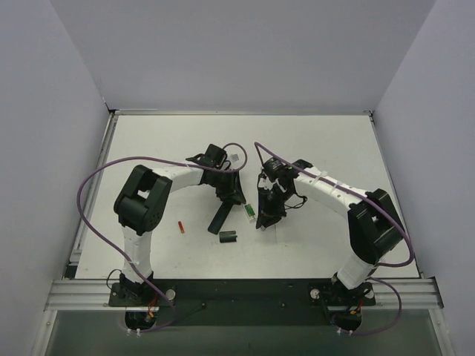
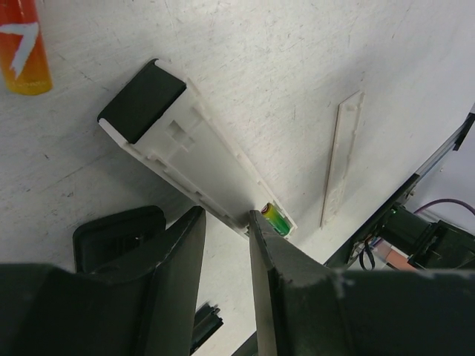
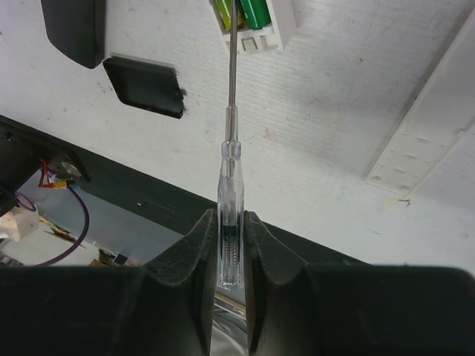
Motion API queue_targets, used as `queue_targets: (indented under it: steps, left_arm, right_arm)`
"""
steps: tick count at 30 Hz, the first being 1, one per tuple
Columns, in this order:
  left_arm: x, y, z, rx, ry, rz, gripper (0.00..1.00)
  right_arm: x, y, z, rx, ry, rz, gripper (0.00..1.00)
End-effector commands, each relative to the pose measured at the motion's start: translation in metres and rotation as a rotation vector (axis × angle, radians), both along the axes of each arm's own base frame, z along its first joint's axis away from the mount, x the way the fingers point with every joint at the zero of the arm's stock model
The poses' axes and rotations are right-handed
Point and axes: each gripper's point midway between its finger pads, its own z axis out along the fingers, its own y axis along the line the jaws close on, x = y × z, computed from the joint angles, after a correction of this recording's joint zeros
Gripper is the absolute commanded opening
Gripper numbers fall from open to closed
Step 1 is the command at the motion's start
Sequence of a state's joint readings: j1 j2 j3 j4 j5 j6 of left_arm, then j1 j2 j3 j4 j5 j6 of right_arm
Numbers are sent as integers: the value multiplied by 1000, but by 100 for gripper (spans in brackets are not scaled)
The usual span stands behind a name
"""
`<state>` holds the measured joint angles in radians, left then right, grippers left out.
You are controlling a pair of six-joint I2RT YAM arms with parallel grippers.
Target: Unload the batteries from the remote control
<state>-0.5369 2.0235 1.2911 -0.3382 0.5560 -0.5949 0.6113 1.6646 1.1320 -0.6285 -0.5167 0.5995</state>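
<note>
Two green batteries [image 3: 245,12] in remote [image 2: 200,167], one red battery [image 1: 179,228] loose.

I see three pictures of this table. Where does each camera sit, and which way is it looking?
Top: above and behind both arms, looking down on the table.
Left wrist: on the left gripper, facing the remote control just beyond its fingers.
Right wrist: on the right gripper, looking along its screwdriver.
Shared: both wrist views show a green battery.

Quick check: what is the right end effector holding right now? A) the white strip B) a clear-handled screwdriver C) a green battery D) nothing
B: the right end effector is shut on a clear-handled screwdriver, its metal tip reaching the green batteries in the remote.
</note>
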Motion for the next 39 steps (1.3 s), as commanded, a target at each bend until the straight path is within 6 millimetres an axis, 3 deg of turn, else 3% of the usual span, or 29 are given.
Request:
queue_targets:
  steps: [1, 14, 25, 30, 34, 39]
  left_arm:
    - [-1, -6, -2, -20, -1, -3, 40]
    - [-15, -2, -18, 11, 47, -1, 35]
    - [-17, -13, -5, -67, 17, -43, 35]
    - [-12, -17, 16, -101, -16, -61, 36]
    - [-1, -21, 47, -134, -68, -73, 38]
    - [12, -18, 86, -148, -139, -44, 43]
  right_arm:
    - [5, -2, 1, -92, -6, -60, 0]
    - [21, 20, -11, -149, -51, -149, 0]
    - [32, 17, -1, -98, -50, -152, 0]
    - [27, 21, 15, -30, -45, -91, 0]
    - [17, 17, 31, 12, -50, -58, 0]
    - [6, 4, 36, 23, -47, -68, 0]
